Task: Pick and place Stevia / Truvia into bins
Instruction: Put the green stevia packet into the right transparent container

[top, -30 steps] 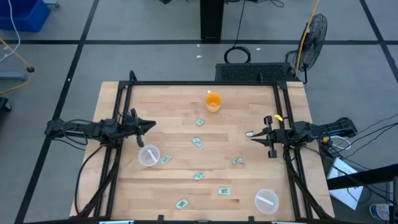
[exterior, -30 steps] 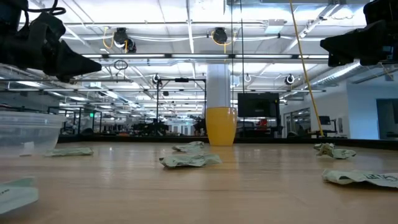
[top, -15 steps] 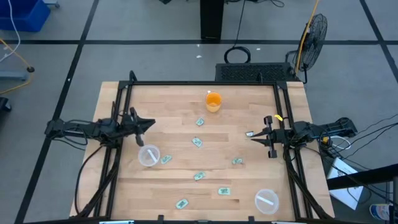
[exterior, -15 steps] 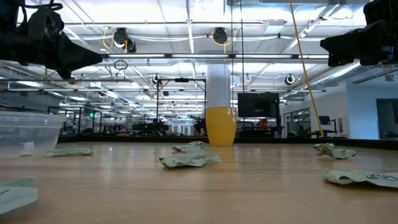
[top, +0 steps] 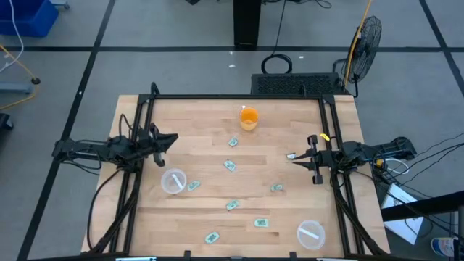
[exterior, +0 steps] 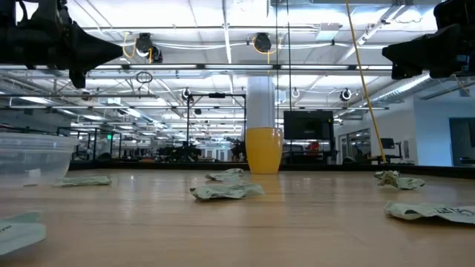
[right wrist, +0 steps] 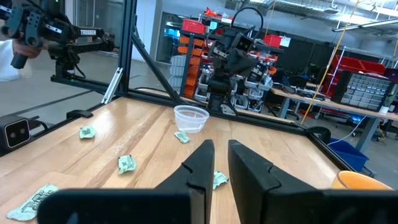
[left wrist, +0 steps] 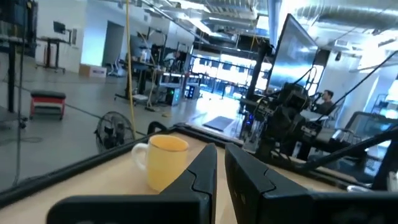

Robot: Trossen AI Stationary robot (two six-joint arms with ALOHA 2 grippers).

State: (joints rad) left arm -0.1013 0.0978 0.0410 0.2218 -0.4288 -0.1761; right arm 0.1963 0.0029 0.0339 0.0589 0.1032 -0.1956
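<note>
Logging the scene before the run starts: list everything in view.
Stevia / Truvia packets: about eight, green and white, scattered loose on the table.
Bins: two, clear; one at the left side, one at the near right corner.
Orange cup: one, far middle of the table.
Fan: one, black, on the floor beyond the right corner.
Left gripper: dark, above the left side, fingers nearly together, empty.
Right gripper: dark, above the right side, fingers nearly together, empty.

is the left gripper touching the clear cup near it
Apart. The high view shows bare wood between the left gripper and the clear cup; the low view shows it raised.
</note>
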